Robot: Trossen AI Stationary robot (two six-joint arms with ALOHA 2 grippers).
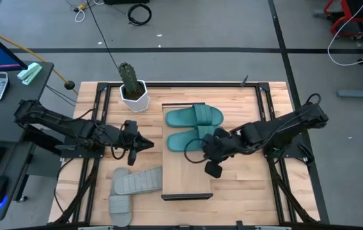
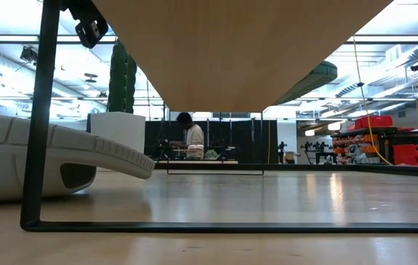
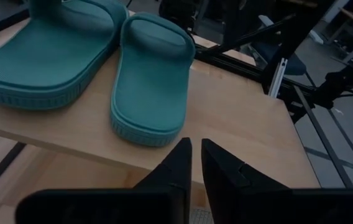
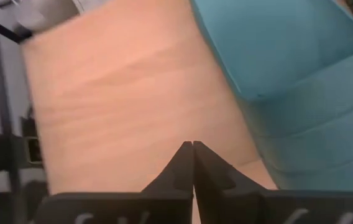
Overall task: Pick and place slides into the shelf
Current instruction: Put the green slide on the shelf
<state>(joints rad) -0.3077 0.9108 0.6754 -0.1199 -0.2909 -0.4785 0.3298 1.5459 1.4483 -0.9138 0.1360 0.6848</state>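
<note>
Two teal slides lie side by side on the pale wooden shelf (image 1: 185,172), one (image 1: 194,116) near its far end and one (image 1: 191,139) just nearer; both show in the left wrist view (image 3: 52,56) (image 3: 148,81). Two grey slides rest on the tabletop left of the shelf (image 1: 137,181) (image 1: 121,207); one fills the low view's left (image 2: 47,158). My left gripper (image 1: 149,144) (image 3: 195,149) hovers left of the shelf, shut but for a thin slit, pointing at the teal slides. My right gripper (image 1: 205,152) (image 4: 192,146) is shut above the shelf board beside the nearer teal slide (image 4: 301,93).
A white pot with a cactus (image 1: 132,89) stands on the table's far left part and also shows in the low view (image 2: 121,110). The shelf stands raised on black metal legs (image 2: 43,110). Bare board lies on the shelf's near half. A person sits far off in the room (image 2: 192,134).
</note>
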